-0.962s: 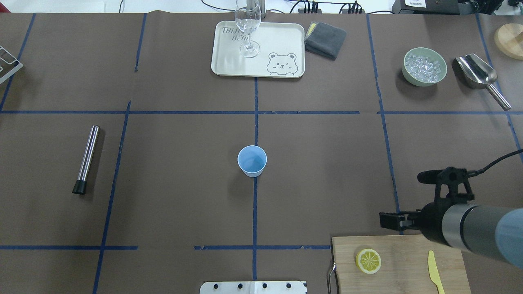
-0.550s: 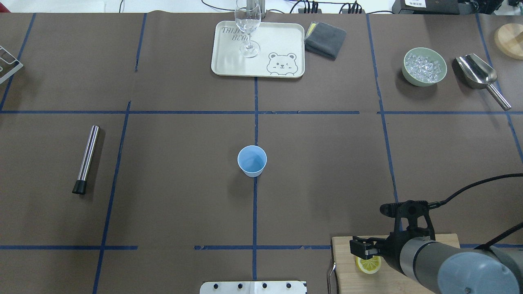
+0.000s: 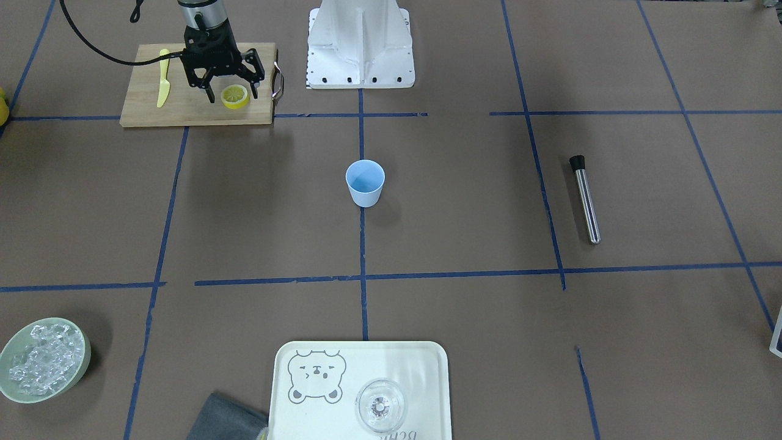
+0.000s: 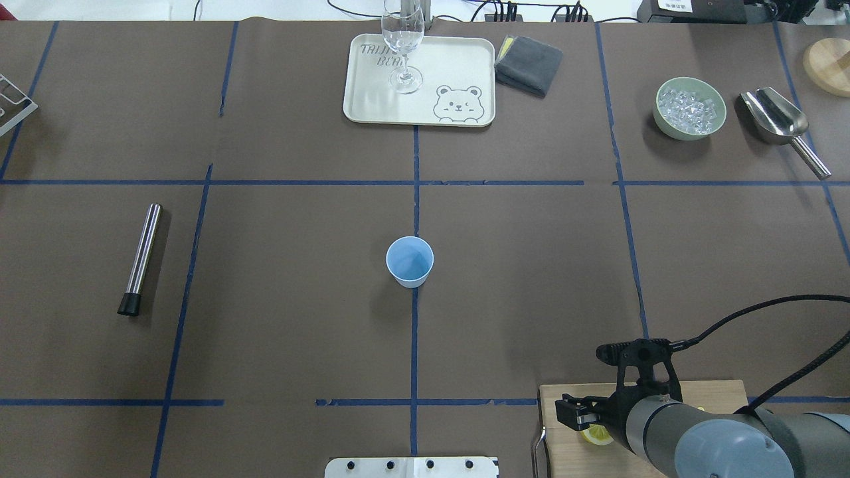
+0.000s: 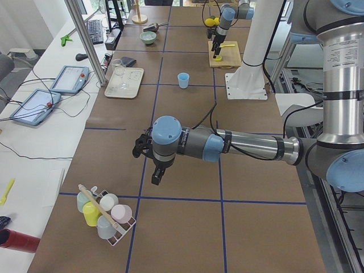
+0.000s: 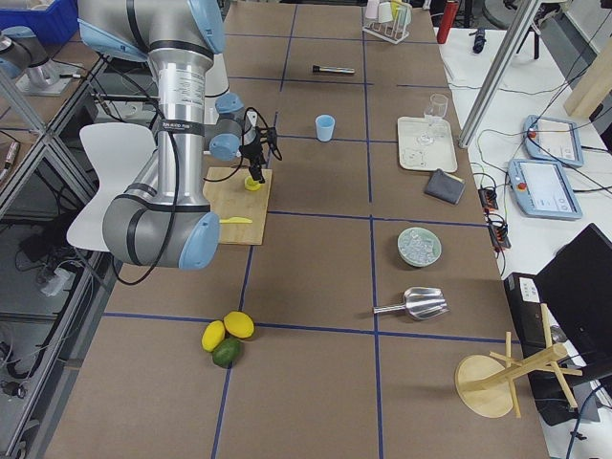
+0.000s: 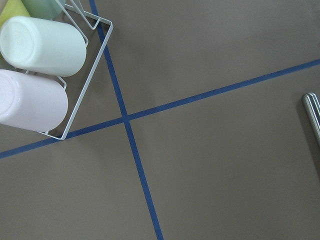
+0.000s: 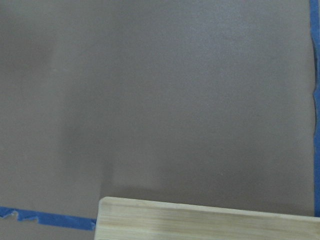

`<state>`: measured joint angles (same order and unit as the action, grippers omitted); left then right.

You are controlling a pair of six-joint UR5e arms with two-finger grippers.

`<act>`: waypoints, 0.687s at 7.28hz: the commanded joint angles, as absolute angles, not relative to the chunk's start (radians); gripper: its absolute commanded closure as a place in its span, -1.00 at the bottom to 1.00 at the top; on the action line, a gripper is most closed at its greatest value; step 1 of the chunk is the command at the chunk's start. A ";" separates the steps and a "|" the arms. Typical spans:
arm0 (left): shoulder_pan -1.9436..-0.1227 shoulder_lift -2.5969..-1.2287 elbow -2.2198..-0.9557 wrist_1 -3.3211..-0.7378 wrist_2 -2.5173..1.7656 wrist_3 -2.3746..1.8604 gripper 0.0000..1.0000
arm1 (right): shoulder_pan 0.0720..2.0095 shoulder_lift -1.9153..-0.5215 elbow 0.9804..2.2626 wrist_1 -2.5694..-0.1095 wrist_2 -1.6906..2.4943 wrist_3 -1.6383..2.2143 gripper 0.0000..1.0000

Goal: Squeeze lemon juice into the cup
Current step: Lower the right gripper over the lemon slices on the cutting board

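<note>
One lemon slice [image 3: 235,96] lies flat on the wooden cutting board [image 3: 183,111], pale segmented face up. My right gripper [image 3: 232,93] points down over it, open, with a finger on each side of the slice. In the overhead view the right gripper [image 4: 593,421] and arm cover most of the lemon slice [image 4: 599,436]. The light blue cup [image 4: 410,261] stands upright and empty at the table's middle, far from the gripper; it also shows in the front view [image 3: 365,182]. My left gripper [image 5: 156,173] shows only in the left side view, over bare table; it is empty, but I cannot tell whether it is open or closed.
A yellow knife [image 3: 162,85] lies on the board beside the gripper. A steel muddler [image 4: 141,259] lies at left. At the back are a tray [image 4: 465,66] with a stemmed glass [image 4: 403,46], a grey cloth [image 4: 529,63], an ice bowl [image 4: 690,108] and a scoop [image 4: 777,119].
My right arm has moved back toward the robot and down over the cutting board. Its gripper now sits over the lemon slice and hides most of it from above.
</note>
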<state>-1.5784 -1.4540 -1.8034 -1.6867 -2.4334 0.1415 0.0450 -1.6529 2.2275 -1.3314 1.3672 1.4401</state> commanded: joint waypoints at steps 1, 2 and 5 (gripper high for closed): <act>-1.578 -1.453 -1.802 -1.694 -2.433 0.140 -1.00 | 0.031 -1.655 2.223 -1.328 1.379 1.439 -0.85; -1.578 -1.453 -1.801 -1.694 -2.433 0.141 -1.00 | 0.023 -1.657 2.220 -1.328 1.382 1.440 -0.85; -1.578 -1.453 -1.802 -1.694 -2.433 0.140 -1.00 | 0.018 -1.655 2.191 -1.328 1.382 1.439 -0.60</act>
<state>-1.5785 -1.4527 -1.8016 -1.6935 -2.4329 0.1397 0.0203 -1.6554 2.2000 -1.3285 1.3816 1.4400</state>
